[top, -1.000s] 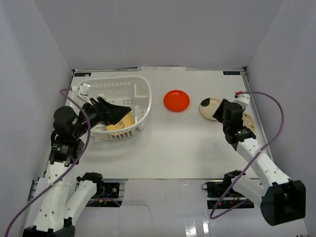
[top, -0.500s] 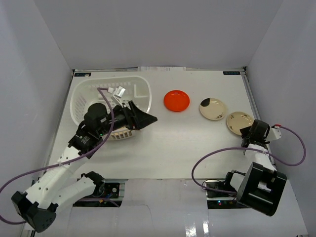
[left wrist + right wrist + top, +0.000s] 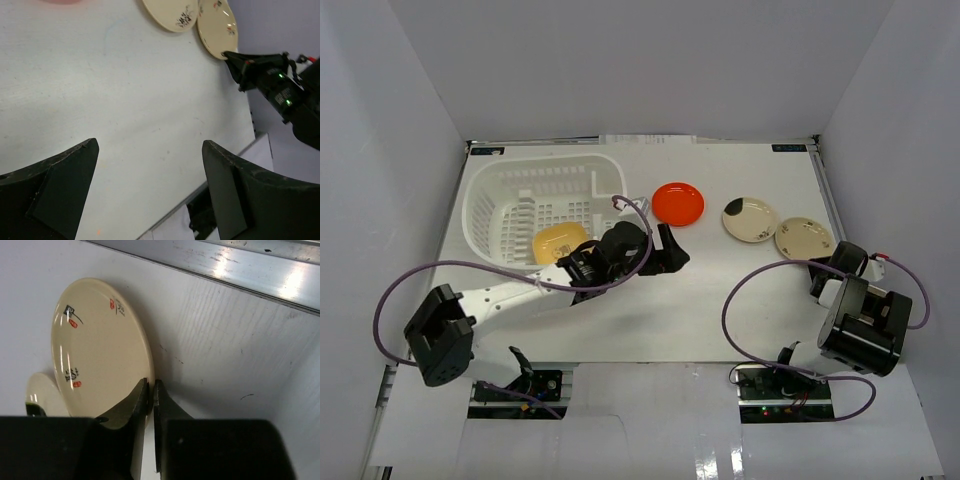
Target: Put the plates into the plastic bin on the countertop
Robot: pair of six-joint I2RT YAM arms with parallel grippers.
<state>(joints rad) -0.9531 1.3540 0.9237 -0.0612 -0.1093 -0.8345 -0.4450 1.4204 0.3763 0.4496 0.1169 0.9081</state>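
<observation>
Your left gripper [image 3: 150, 145] has swung right, away from above the plastic bin [image 3: 480, 195], fingers spread and empty; your right gripper [image 3: 150, 382] is clenched against the rightmost cream plate [image 3: 100, 350] rim.

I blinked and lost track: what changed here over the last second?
The left arm moved away from above the bin, where the yellow plate lies, and swung right. The left tool now hangs open, low over the table near the red plate. The right arm came down by the cream plates, the right tool shut beside one. Bin and plates stayed roughly put.
</observation>
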